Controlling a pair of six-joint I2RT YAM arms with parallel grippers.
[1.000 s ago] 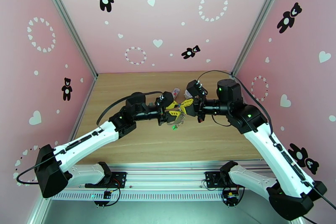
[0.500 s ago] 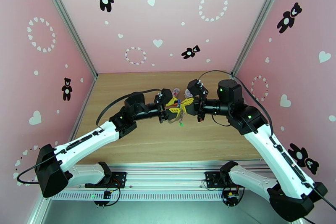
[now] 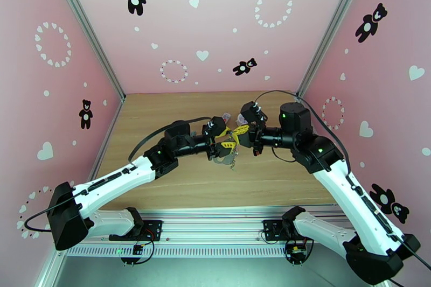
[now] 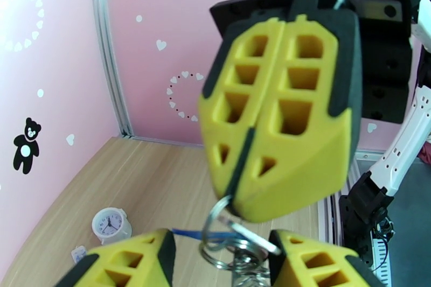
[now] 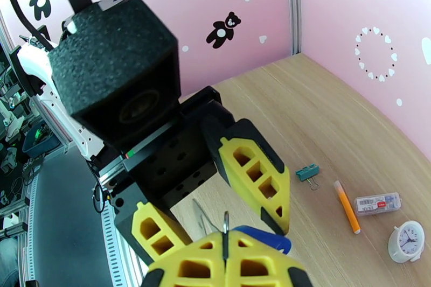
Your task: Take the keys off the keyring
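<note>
Keyring [image 4: 243, 259] pinched in right hand [image 4: 236, 210], forearm horizontal

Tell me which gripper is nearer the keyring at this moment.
Right. The right gripper is shut on a ring of the keyring; the left gripper sits around it, jaws open on either side, not clamping.

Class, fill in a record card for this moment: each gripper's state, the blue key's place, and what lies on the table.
left gripper: open, fingers either side of the keyring
right gripper: shut on the keyring, held above the table
blue key: at the rings, beside the right gripper's tips
on the table: clock, orange pen, teal clip, white labelled case
</note>
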